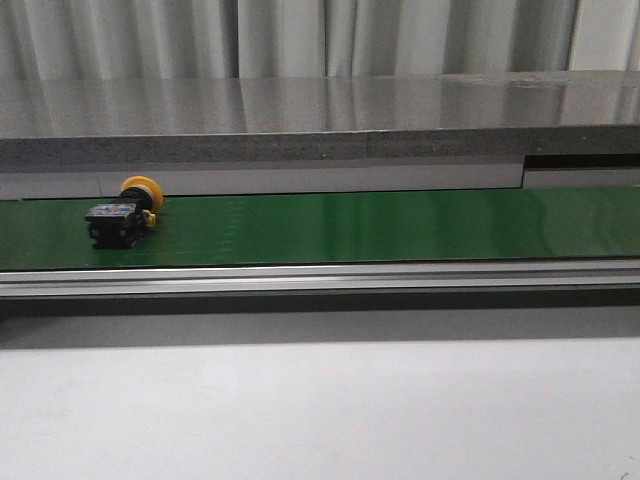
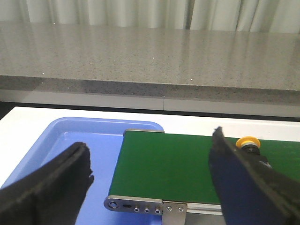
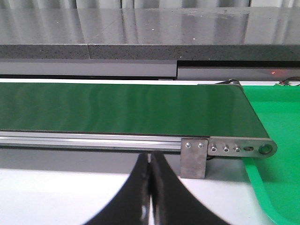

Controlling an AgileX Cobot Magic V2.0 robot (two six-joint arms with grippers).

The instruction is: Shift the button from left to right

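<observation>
The button [image 1: 125, 212] lies on its side on the green belt [image 1: 360, 226] at the far left of the front view, yellow cap toward the back, black body toward the front. In the left wrist view its yellow cap [image 2: 247, 142] peeks out behind one finger. My left gripper [image 2: 152, 161] is open, with its fingers spread wide over the belt's left end and nothing between them. My right gripper [image 3: 150, 161] is shut and empty, hovering over the white table in front of the belt's right end. Neither gripper shows in the front view.
A blue tray [image 2: 70, 140] sits under the belt's left end [image 2: 140, 204]. A green tray [image 3: 276, 122] sits past the belt's right end [image 3: 243, 149]. A grey stone ledge [image 1: 320, 120] runs behind the belt. An aluminium rail [image 1: 320, 276] edges the belt's front.
</observation>
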